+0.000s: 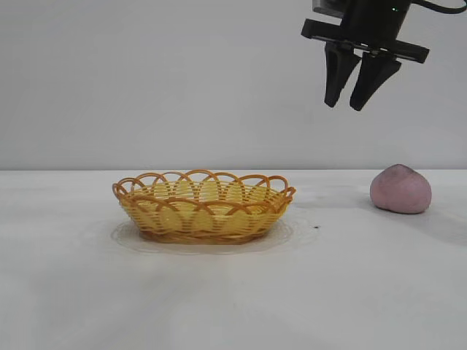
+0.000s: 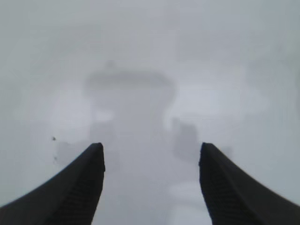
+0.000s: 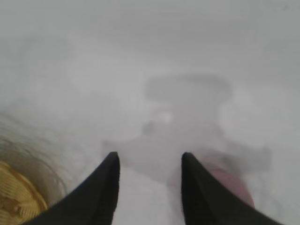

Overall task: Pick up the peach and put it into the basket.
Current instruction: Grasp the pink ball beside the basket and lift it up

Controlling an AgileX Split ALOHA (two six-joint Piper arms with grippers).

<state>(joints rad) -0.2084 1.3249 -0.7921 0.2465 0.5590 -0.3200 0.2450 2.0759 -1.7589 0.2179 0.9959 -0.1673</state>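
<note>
The pink-mauve peach (image 1: 400, 189) lies on the white table at the right. The yellow wicker basket (image 1: 203, 207) with its orange-brown looped rim stands at the middle, holding nothing that shows. High above the table, between them and a little nearer the peach, my right gripper (image 1: 346, 106) hangs open and points down, with nothing between its fingers. In the right wrist view the right gripper (image 3: 148, 155) is over bare table, with the peach (image 3: 233, 180) partly behind one finger and the basket (image 3: 16, 199) at the frame's edge. My left gripper (image 2: 151, 146) is open over bare table.
The white table (image 1: 233, 299) stretches wide in front of the basket and the peach. A small dark speck (image 1: 316, 227) lies on it right of the basket. A plain grey wall stands behind.
</note>
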